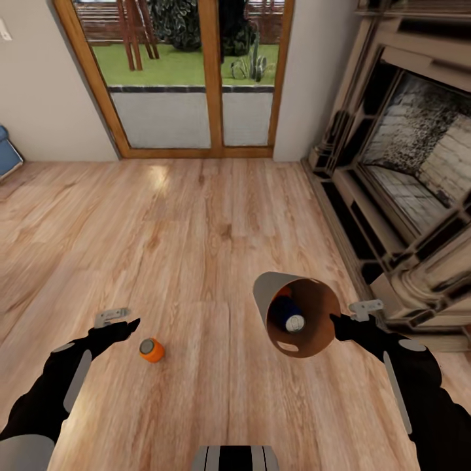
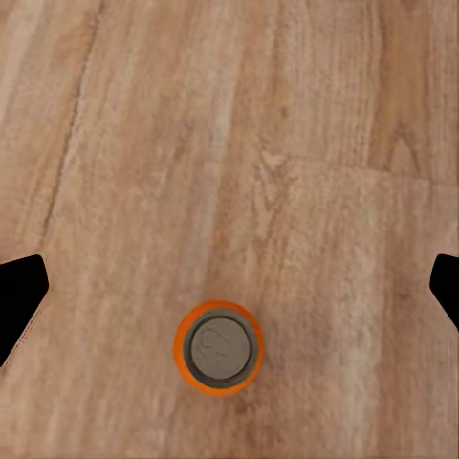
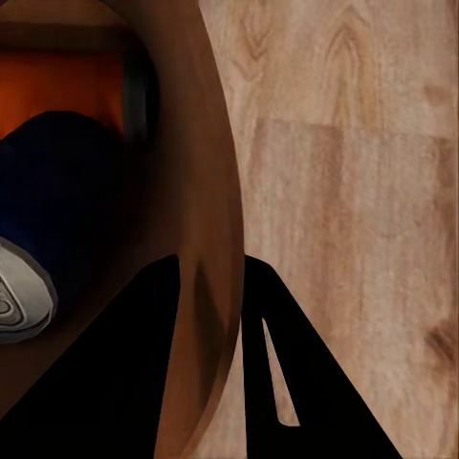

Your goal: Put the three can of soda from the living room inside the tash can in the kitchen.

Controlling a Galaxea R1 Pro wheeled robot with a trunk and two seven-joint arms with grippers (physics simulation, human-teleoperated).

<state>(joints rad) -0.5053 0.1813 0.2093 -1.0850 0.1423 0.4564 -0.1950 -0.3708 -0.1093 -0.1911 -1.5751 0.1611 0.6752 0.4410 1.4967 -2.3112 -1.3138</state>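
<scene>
Two cans binned, one orange can left on the floor.

My right claw (image 1: 335, 325) grips the tash can (image 1: 314, 297) by its rim, tilted; blue can (image 1: 288, 314) and an orange one inside (right wrist confirms both). My left claw (image 1: 134, 325), wide and empty, sits beside the last orange can (image 1: 151, 350), upright, left of the tash can.

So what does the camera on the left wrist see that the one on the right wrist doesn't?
Left wrist: an upright orange drink can with a silver top on the floor, between the open left gripper. Right wrist: the right gripper clamped on the rim of the glossy copper-brown bin, with a dark blue can and another orange can inside. Both: the light wood plank floor.
</scene>
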